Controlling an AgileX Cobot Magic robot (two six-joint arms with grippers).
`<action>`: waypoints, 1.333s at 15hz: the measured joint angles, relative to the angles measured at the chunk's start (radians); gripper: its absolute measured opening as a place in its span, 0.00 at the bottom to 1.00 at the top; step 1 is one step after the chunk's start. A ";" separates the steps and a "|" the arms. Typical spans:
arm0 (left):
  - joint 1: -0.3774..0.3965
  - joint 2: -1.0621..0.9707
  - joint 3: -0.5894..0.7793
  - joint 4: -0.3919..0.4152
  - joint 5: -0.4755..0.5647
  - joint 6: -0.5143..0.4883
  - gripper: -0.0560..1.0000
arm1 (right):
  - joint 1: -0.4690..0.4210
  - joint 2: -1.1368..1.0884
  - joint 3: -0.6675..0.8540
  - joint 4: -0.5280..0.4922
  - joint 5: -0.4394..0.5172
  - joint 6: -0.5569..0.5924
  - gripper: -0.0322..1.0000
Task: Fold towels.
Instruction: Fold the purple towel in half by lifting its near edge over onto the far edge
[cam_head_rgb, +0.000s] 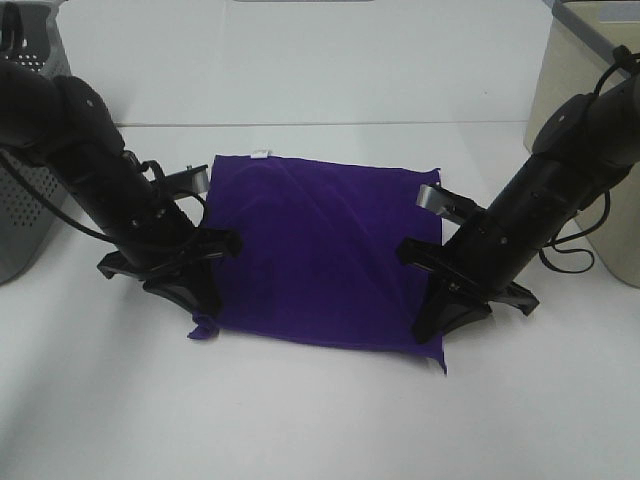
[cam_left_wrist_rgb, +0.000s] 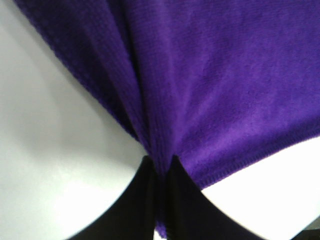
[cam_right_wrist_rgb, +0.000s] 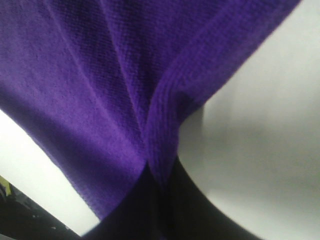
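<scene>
A deep purple towel (cam_head_rgb: 315, 250) lies spread on the white table, its small white tag (cam_head_rgb: 260, 154) at the far edge. My left gripper (cam_head_rgb: 203, 312) is shut on the towel's near left corner. In the left wrist view the cloth (cam_left_wrist_rgb: 210, 85) bunches into the closed fingers (cam_left_wrist_rgb: 145, 200). My right gripper (cam_head_rgb: 428, 325) is shut on the near right corner. In the right wrist view the hem (cam_right_wrist_rgb: 165, 125) folds into the closed fingers (cam_right_wrist_rgb: 185, 205).
A grey perforated basket (cam_head_rgb: 25, 150) stands at the far left. A beige basket (cam_head_rgb: 590, 110) stands at the far right, with a black cable (cam_head_rgb: 575, 250) beside it. White table (cam_head_rgb: 320, 420) runs along the front.
</scene>
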 joint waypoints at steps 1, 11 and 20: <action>0.000 -0.035 0.000 0.004 0.023 0.000 0.06 | 0.001 -0.015 0.004 -0.014 0.015 0.002 0.05; 0.000 -0.075 -0.217 0.082 -0.003 0.000 0.06 | 0.001 -0.147 -0.253 -0.258 -0.067 0.183 0.05; 0.000 0.167 -0.600 0.203 -0.025 -0.007 0.06 | 0.001 0.084 -0.623 -0.329 -0.111 0.202 0.05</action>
